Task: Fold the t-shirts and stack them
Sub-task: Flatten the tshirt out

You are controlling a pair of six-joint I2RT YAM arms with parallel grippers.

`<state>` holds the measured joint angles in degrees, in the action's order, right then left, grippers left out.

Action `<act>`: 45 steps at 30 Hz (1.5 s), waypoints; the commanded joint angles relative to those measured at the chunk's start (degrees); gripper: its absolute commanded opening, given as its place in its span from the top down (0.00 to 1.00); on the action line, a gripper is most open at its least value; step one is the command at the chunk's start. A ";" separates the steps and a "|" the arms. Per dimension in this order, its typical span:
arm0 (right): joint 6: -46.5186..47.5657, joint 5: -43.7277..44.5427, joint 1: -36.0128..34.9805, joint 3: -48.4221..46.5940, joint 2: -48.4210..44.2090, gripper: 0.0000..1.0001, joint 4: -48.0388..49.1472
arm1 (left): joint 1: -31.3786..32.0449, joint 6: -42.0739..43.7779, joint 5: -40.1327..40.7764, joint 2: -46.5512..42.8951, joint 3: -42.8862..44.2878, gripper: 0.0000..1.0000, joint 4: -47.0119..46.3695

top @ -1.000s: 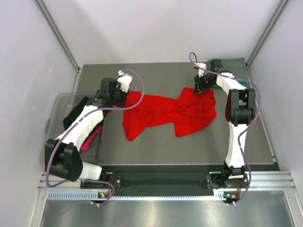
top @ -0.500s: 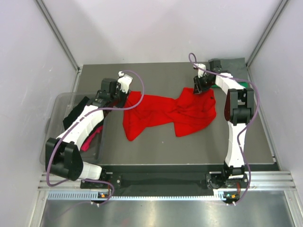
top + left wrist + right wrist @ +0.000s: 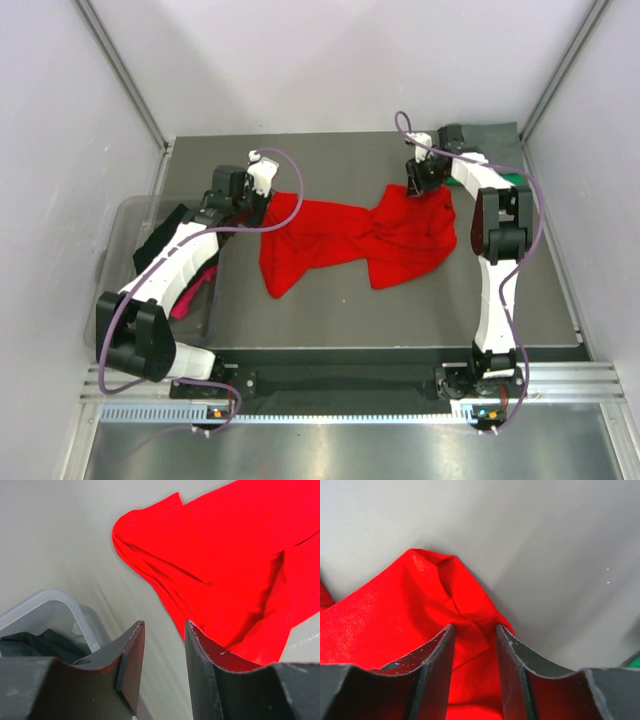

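Observation:
A bright red t-shirt (image 3: 350,238) lies crumpled across the middle of the table. My left gripper (image 3: 258,203) is open at the shirt's left upper corner. In the left wrist view the gap of the left gripper (image 3: 162,630) is over bare table, with the red shirt (image 3: 235,560) just to its right. My right gripper (image 3: 421,186) is open at the shirt's far right corner. In the right wrist view the right gripper (image 3: 475,630) straddles a fold of the red cloth (image 3: 395,615) without closing on it. A black shirt (image 3: 163,232) and a magenta shirt (image 3: 196,290) lie in the tub.
A translucent grey plastic tub (image 3: 122,222) stands at the left table edge, under the left arm; its rim shows in the left wrist view (image 3: 65,600). A dark grey cloth (image 3: 495,133) and a green one (image 3: 517,178) lie at the back right corner. Walls enclose the table.
My right gripper has shifted slightly back and left at the shirt's corner. The left arm and the shirt have not visibly moved.

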<state>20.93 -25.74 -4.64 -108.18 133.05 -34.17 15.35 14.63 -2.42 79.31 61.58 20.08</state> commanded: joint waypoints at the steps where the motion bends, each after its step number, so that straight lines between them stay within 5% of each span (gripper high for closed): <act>1: 0.34 1.04 -1.24 -2.12 1.77 0.62 -0.63 | -0.33 -1.01 -1.36 -0.21 -0.15 0.57 -2.15; 18: -0.71 2.71 -1.24 -2.65 2.56 0.64 -2.30 | -0.41 -1.01 -1.45 -0.29 -0.06 0.57 -1.97; 29: -0.01 1.22 -1.24 -0.72 -0.50 1.00 -3.18 | -0.50 -1.10 -1.63 -0.64 -0.23 0.57 -2.32; 45: -0.88 -1.51 -1.86 6.66 -21.69 0.97 -6.17 | -0.50 -2.33 -3.47 -2.14 -0.06 0.57 -2.67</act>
<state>20.93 -25.21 -5.23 -102.72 116.33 -39.94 15.11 13.30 -4.56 79.26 61.58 19.79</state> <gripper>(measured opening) 0.030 0.427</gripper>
